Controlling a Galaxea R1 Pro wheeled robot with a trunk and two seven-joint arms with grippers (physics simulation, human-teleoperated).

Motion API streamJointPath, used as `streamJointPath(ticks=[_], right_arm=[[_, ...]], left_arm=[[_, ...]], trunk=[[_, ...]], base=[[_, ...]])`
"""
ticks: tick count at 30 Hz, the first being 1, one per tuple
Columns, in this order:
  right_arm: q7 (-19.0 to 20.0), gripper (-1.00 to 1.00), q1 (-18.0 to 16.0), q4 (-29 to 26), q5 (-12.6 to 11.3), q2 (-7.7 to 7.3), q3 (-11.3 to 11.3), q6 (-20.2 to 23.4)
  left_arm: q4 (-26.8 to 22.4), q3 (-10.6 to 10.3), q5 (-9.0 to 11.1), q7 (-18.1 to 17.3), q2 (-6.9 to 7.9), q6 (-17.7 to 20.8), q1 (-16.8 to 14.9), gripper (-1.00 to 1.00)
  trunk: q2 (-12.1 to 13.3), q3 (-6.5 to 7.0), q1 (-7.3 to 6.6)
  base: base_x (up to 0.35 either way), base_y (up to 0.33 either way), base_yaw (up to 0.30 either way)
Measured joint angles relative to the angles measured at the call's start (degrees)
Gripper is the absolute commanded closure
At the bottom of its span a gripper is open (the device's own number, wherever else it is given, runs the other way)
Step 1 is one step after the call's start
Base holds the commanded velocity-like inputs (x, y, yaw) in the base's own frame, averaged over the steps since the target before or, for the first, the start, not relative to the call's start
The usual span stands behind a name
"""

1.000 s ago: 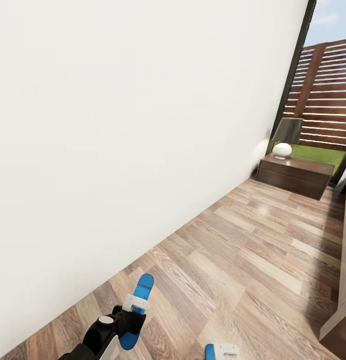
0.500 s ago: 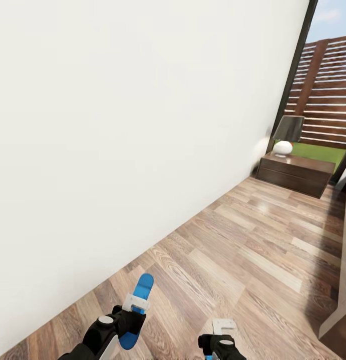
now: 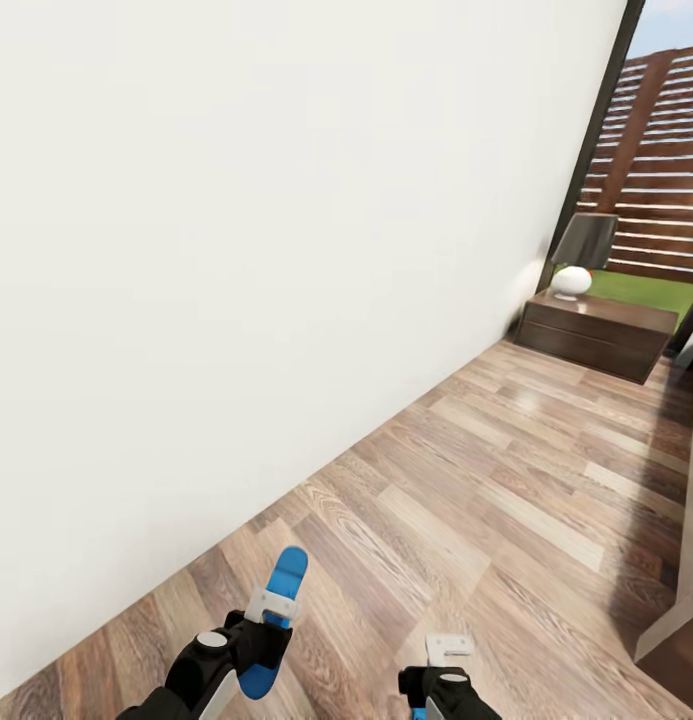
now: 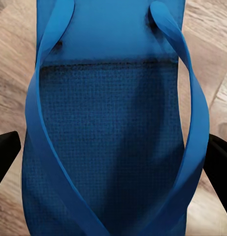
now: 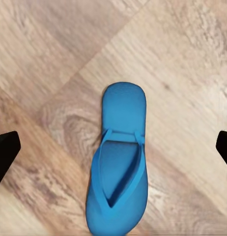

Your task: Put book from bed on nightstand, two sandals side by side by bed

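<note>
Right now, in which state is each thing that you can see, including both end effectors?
Left end effector: shut on the held sandal.
Held sandal: lifted off the floor, clamped across its width.
Right end effector: open, above the second sandal.
Second sandal: lying flat on the wood floor, straps up, not gripped.
Nightstand: drawers closed.
Lamp: upright on the nightstand.

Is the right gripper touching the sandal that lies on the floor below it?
Apart. In the right wrist view the right gripper's dark fingertips sit at the picture's edges, with bare wood floor between them and the sandal.
</note>
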Motion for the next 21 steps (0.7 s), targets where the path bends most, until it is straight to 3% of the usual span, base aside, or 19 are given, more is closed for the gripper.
streamJointPath(ticks=[21], right_arm=[[0.00, -1.00, -1.82, 0.17, -0.15, -0.64, -0.24, 0.15]], left_arm=[[-0.18, 0.00, 0.04, 0.00, 0.00, 0.00, 0.00, 1.00]], trunk=[[-0.28, -4.66, 0.54]], base=[[0.000, 0.000, 0.000]])
